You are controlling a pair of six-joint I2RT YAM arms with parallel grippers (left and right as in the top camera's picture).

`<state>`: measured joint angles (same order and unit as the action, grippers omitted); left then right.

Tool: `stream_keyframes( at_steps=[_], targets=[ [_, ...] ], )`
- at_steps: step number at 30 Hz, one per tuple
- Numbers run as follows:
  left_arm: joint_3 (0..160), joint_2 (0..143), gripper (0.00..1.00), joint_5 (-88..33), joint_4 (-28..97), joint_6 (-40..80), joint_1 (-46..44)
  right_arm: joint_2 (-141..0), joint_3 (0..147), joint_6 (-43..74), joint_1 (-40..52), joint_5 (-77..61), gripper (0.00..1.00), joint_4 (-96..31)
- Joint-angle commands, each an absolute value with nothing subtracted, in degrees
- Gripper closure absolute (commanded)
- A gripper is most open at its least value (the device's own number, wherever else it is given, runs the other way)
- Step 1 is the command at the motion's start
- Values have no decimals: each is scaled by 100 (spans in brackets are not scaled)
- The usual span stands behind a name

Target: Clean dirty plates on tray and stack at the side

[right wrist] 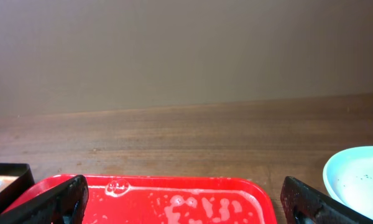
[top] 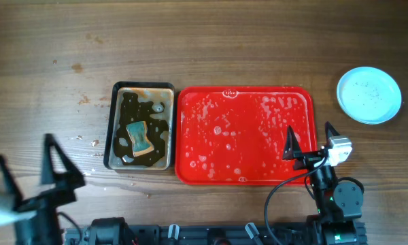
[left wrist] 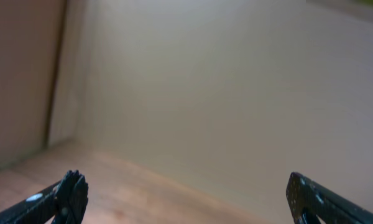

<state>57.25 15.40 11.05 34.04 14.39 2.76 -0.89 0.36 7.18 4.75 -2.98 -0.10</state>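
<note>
I see both grippers released, fingers spread: left gripper [top: 22, 148] at the table's [top: 204, 41] 8 o'clock, right gripper [top: 309, 129] over the tray's [top: 224, 150] 4 o'clock corner. A plate [top: 368, 95] sits at 2 o'clock, off the tray.

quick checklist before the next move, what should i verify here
1. Tray free of plates: ok, only suds and water on it.
2. Plates stacked to the right of the tray: cannot tell how many, only the top one shows.
3. Visible plate surface clean: not ok, small dark specks on it.
4. Sponge out of the way: ok, it lies in the dark pan.
5. Right gripper free: ok, jaws open and empty, straddling the tray's right edge.
6. Left gripper free: ok, jaws open and empty, left of the pan.
</note>
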Motion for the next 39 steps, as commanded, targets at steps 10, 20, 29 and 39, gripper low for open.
stream_keyframes(
  at_steps=[10,20,29,39],
  targets=[
    [2558,21,0,150,1839,2294,318,-21,27,617,497,-390,0,12],
    [1251,21,0,95,834,2324,235,-21,27,617,497,-390,0,12],
    [353,21,0,-21,-1033,2493,235,-21,27,615,497,-390,0,12],
    [32,21,0,-16,-1409,2445,235,-21,27,615,497,-390,0,12]
  ],
)
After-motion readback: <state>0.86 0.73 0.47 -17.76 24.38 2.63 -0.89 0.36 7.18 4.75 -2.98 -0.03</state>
